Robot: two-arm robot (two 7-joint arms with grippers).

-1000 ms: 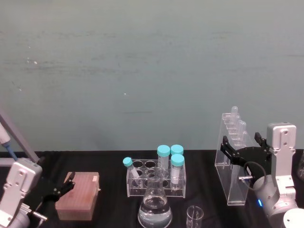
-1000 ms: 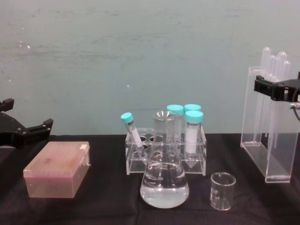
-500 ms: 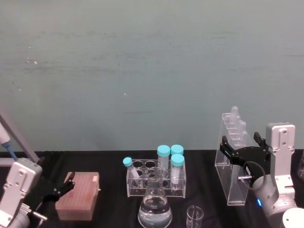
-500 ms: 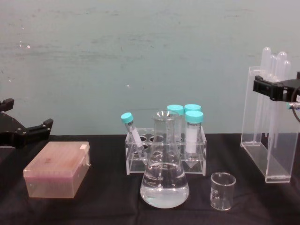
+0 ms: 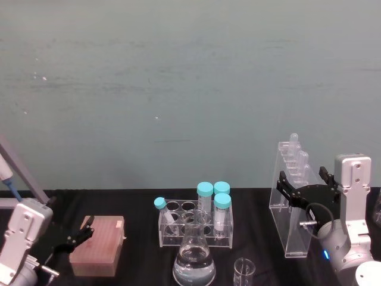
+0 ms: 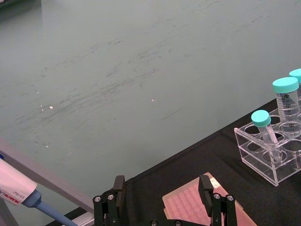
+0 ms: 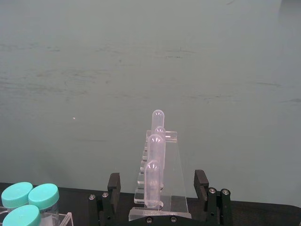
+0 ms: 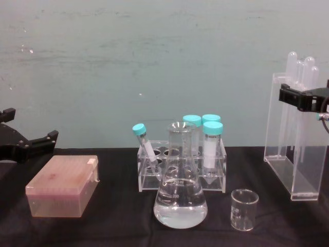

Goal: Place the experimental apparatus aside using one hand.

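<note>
R gripper (image 5: 302, 177) spread, in front of the acrylic stand (image 5: 292, 223) at far right, not pinching yet; flask (image 5: 194, 259) + beaker (image 5: 244, 271) sit near centre. Next: I close on the stand, lift w/o tipping. L gripper (image 6: 161, 190) spread, idle near left

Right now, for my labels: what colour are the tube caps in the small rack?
Teal; the caps show best in the chest view.
</note>
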